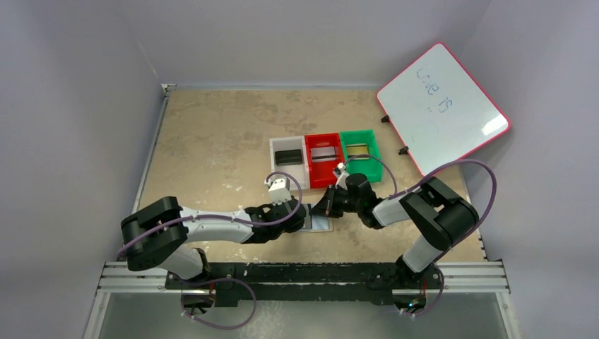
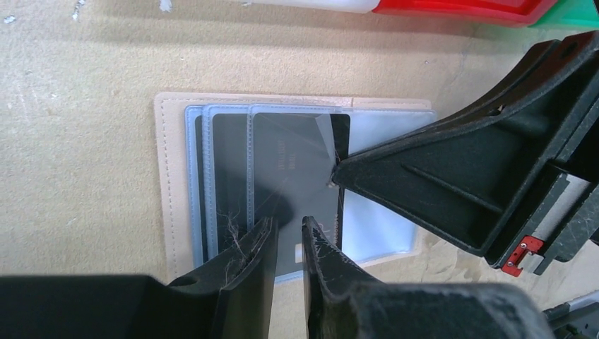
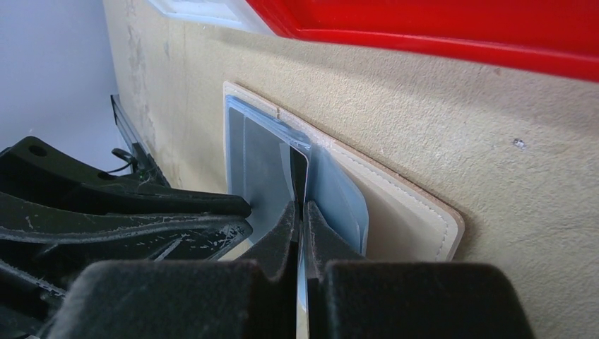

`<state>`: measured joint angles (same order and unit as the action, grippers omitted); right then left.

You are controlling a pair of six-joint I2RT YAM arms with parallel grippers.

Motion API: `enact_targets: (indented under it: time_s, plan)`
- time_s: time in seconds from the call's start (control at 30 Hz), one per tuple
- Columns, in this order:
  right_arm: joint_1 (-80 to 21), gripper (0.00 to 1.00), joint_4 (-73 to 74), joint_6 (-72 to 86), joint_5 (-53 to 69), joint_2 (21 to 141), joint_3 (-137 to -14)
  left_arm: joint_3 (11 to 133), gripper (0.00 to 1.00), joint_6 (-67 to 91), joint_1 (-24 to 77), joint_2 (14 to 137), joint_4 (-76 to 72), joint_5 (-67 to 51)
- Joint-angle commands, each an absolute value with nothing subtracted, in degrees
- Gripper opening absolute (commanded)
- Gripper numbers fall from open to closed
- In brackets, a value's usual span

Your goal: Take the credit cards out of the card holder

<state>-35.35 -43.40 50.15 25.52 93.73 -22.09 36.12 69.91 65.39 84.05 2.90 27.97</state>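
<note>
The table [image 1: 212,127] is viewed from high above and behind, facing down. The wrist views are taken close and low, past the left fingers [image 2: 247,268] and right fingers [image 3: 279,233]; the card holder [image 2: 164,176] is shared by all three.

readable text: basically none | whiteboard [image 1: 443,106]: a few handwritten marker scribbles, tilted from the top cam, can't make out the words | grey card [image 2: 297,162] in the card holder [image 2: 167,183]: faint print mid-face, way too blurry to read
</note>
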Motion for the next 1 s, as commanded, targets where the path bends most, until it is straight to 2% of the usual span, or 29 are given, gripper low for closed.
enact_targets:
  time_s: [0.0,0.97]
  plan:
    - [-35.71,0.0,-37.68,48.68,24.62,94.04,-22.39,36.19,0.2,70.73,65.48,85.21,9.89,31.33]
    - [-34.81,0.0,-31.3,48.44,22.58,87.29,-23.09,38.29,0.14,73.57,66.74,88.81,16.46,34.8]
